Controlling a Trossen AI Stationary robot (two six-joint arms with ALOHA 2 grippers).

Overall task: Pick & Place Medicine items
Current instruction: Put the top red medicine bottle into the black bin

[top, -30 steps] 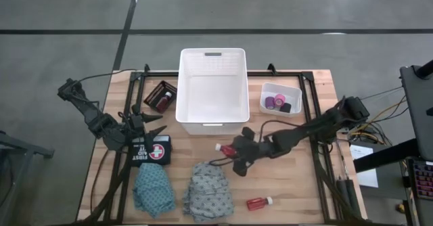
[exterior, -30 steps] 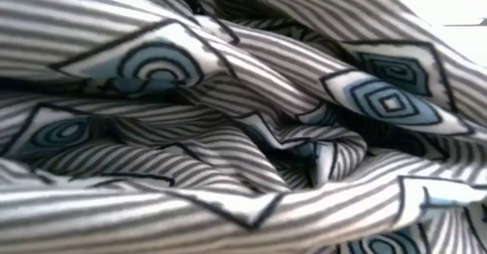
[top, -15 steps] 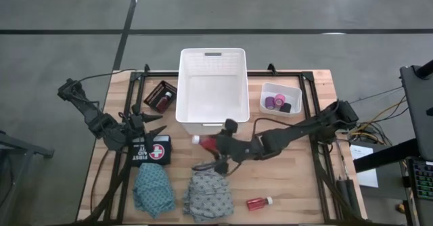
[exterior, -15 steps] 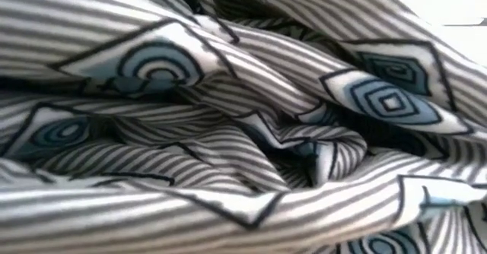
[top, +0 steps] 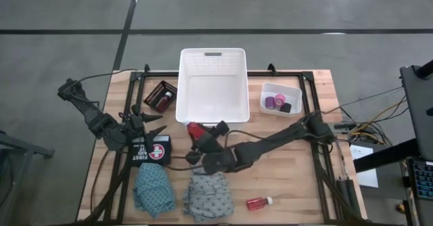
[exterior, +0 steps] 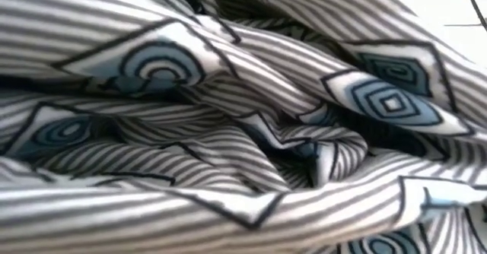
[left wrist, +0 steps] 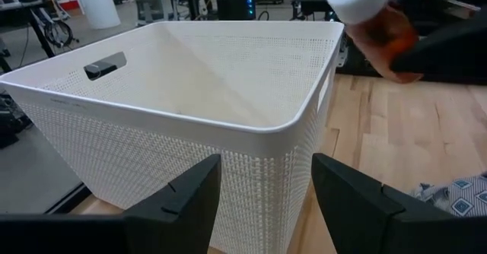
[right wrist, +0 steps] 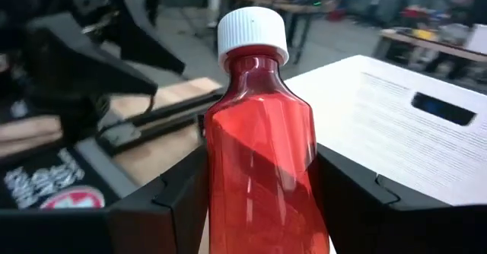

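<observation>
My right gripper (right wrist: 259, 208) is shut on a small red bottle (right wrist: 259, 147) with a white cap (right wrist: 253, 30). It holds the bottle in the air just off the near left corner of the white basket (top: 212, 84); the bottle (top: 196, 129) also shows in the high view. My left gripper (left wrist: 266, 185) waits open at the table's left, facing the basket's wall (left wrist: 152, 147). A second red bottle (top: 259, 202) lies on its side near the front edge. A teal cloth (top: 153, 189) and a grey cloth (top: 210, 195) lie in heaps on the table. My right gripper pinches the bottle's red body (right wrist: 228, 178) between its two fingers (right wrist: 171, 204), one on each side. The fingers come from the table's right, about level, and lie along the bottle. The white cap sticks out ahead of the fingertips. The bottle is lifted clear of the table.
A small dark tray (top: 161, 96) with a third red bottle stands left of the basket. A white tub (top: 281, 99) with small rolls stands to its right. A black first-aid pouch (top: 152, 148) lies near my left gripper. The grey cloth (exterior: 243, 117) fills the low view.
My right gripper has carried the red bottle up and toward the table's left and far side, from the table's middle to the basket's near left corner. It has mostly swung round toward the far side.
</observation>
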